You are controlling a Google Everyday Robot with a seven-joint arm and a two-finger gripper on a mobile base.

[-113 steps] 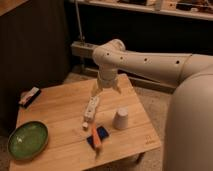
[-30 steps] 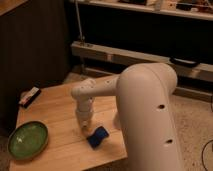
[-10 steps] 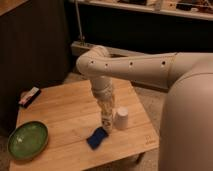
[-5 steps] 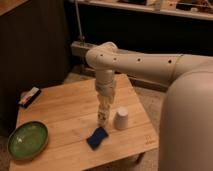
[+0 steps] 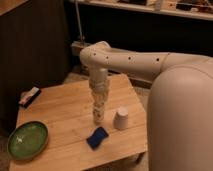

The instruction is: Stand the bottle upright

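The gripper point(image 5: 98, 106) points straight down over the bench point(image 5: 60, 107), holding the upright bottle point(image 5: 98, 117); the green bowl point(image 5: 27, 140) holds nothing visible.

Lab-like room, claw point(image 5: 98, 106) over wooden table point(image 5: 65, 110)

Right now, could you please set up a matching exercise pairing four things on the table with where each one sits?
Things:
1. bottle
2. white cup
3. green bowl
4. blue sponge

Places:
A. front left corner of the table
B. upright, held in the gripper
C. near the front edge, in front of the bottle
D. just right of the bottle, upside down

Pairs: 1-B, 2-D, 3-A, 4-C
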